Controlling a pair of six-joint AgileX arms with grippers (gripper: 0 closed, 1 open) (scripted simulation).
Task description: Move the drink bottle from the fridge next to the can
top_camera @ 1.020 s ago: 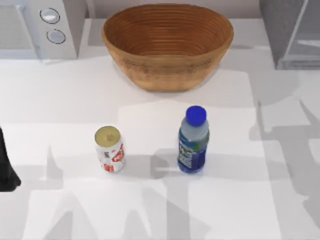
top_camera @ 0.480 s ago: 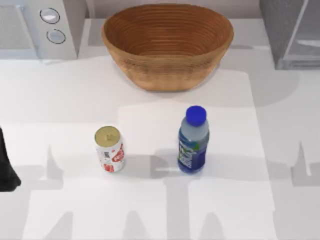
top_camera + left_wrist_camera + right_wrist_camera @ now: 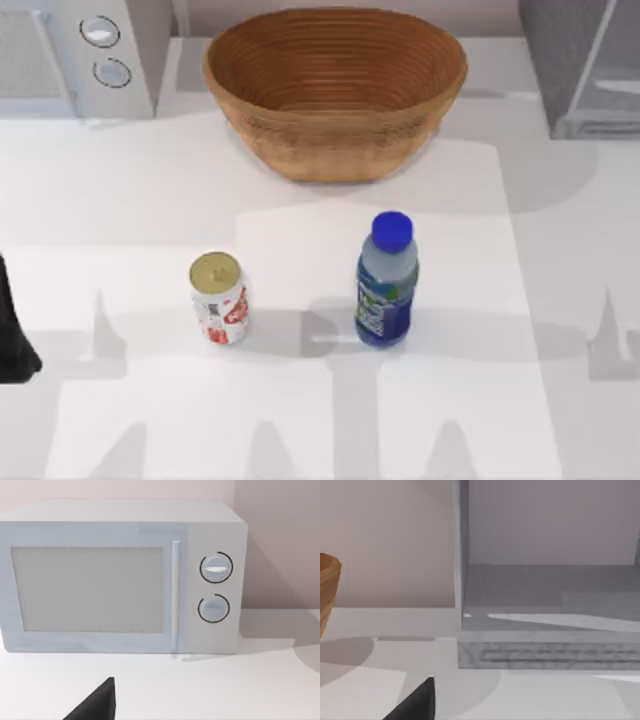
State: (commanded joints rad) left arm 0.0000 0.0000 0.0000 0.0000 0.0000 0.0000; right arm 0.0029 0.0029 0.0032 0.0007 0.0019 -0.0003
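Note:
The drink bottle (image 3: 387,281), with blue cap and blue-green label, stands upright on the white table, to the right of the can (image 3: 218,298) with a gap between them. The can is upright, white with red markings and a gold top. The grey fridge (image 3: 580,62) sits at the far right corner; the right wrist view looks into the fridge's open grey inside (image 3: 550,605), where nothing stands. My left arm (image 3: 12,335) rests at the table's left edge. A dark part of my left gripper (image 3: 95,704) and of my right gripper (image 3: 415,702) shows low in each wrist view.
A woven brown basket (image 3: 335,88) stands at the back middle, behind the bottle and can. A white microwave (image 3: 75,55) with two round knobs occupies the far left corner and faces the left wrist camera (image 3: 120,577).
The arm shadows on the right side of the table have shrunk and slid toward the near right. Bottle, can and left arm have not moved.

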